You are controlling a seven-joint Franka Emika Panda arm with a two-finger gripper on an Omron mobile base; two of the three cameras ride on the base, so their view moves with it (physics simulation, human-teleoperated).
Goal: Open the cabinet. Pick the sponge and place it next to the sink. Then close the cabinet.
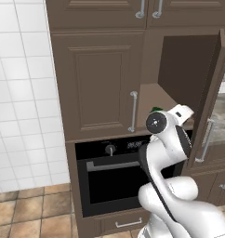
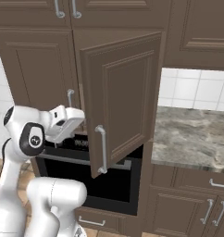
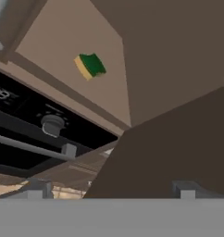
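Green-and-yellow sponge [image 3: 90,66] lies near the middle of the cabinet [image 1: 98,83] shelf, so the wide-open, empty gripper [image 3: 111,190] could clip the shelf edge or the swung-out door when reaching in.

A black built-in oven [image 1: 115,176] with a silver bar handle sits low, over a terracotta tiled floor [image 1: 21,209]. White wall tiles [image 1: 21,93] stand left; a grey marble countertop [image 2: 192,136] lies right.

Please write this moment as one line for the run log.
cabinet: right door open | sponge: on shelf inside | gripper: open, empty, apart from sponge
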